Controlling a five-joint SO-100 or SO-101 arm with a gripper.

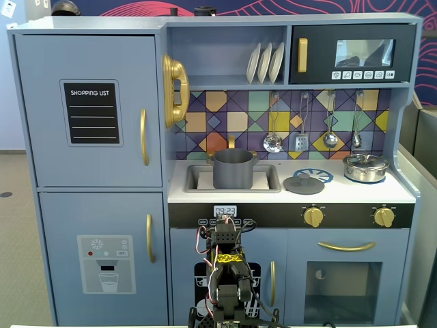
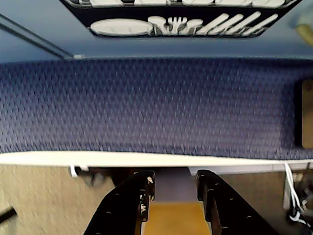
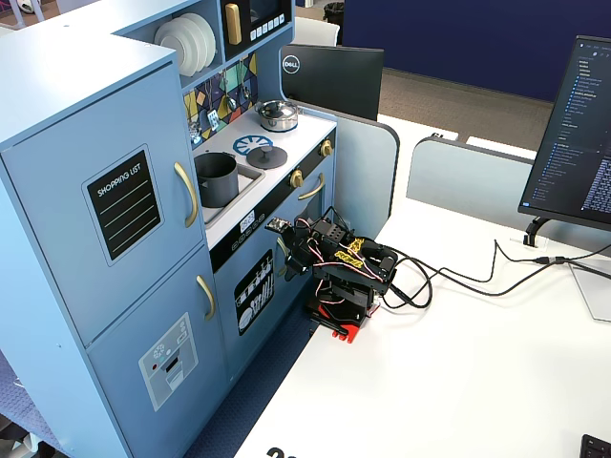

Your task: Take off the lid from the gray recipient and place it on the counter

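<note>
Resting flat on the counter [image 1: 399,193], right of the sink: the lid [image 1: 304,183], clear of the open gray recipient [image 1: 233,169] standing in the recess, so seemingly delivered. Gripper [image 2: 172,188]: folded low near the cabinet front, fingers parted, empty.

Blue carpet floor [image 2: 156,103], white desk [image 3: 458,382], monitor [image 3: 582,124] at right, blue toy kitchen unit [image 1: 89,171], bright rm light.

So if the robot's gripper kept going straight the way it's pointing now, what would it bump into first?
Probably the dark blue carpet. In the wrist view the gripper, its jaws a little apart, points down past the white table edge toward that carpet, with the toy kitchen's dishwasher door beyond it. Depth is hard to judge.
</note>
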